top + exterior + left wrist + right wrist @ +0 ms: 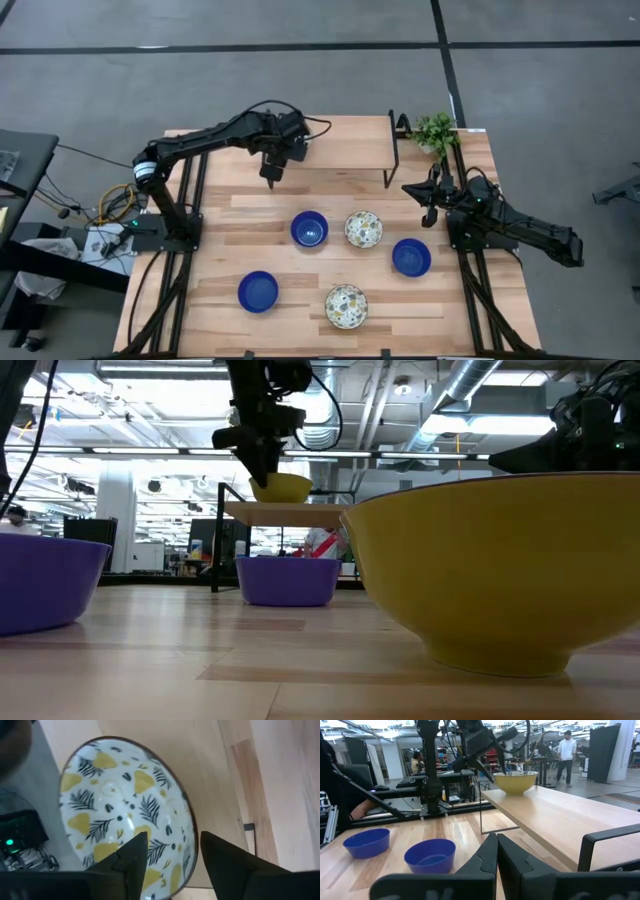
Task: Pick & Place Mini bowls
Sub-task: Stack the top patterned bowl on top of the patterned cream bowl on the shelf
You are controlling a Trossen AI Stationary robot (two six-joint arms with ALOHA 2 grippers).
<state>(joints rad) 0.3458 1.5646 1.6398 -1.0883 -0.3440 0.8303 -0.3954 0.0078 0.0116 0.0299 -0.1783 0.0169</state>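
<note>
Overhead, the bowl at the shelf's left end is hidden under the left arm's wrist; only the other views show it. The left wrist view looks into this patterned bowl (125, 815), cream inside with yellow pears and dark fern sprigs, its near rim cut off by the frame's edge. From the right wrist view its outside is plain yellow (515, 781), and it sits upright on the raised wooden shelf (340, 140), a pale plank on thin black legs. The left gripper (271, 178) is reached out over that end of the shelf, pointing down; its fingers (131, 857) stand apart, straddling the bowl's rim without visibly pressing it.

On the butcher-block table (210, 220) below are five more mini bowls, all round and glossy: a blue bowl (258, 291) at front left, another blue one (309, 229) near the middle, a patterned one (345, 306) at the front, a patterned one (363, 229) just beside the middle blue, and a third blue (411, 257) toward the right. In the low view the nearest patterned bowl fills much of the frame and blocks what lies behind.

At the right edge, near a small green plant (436, 130), the right gripper (428, 205) waits raised, its fingers pressed together on nothing.
</note>
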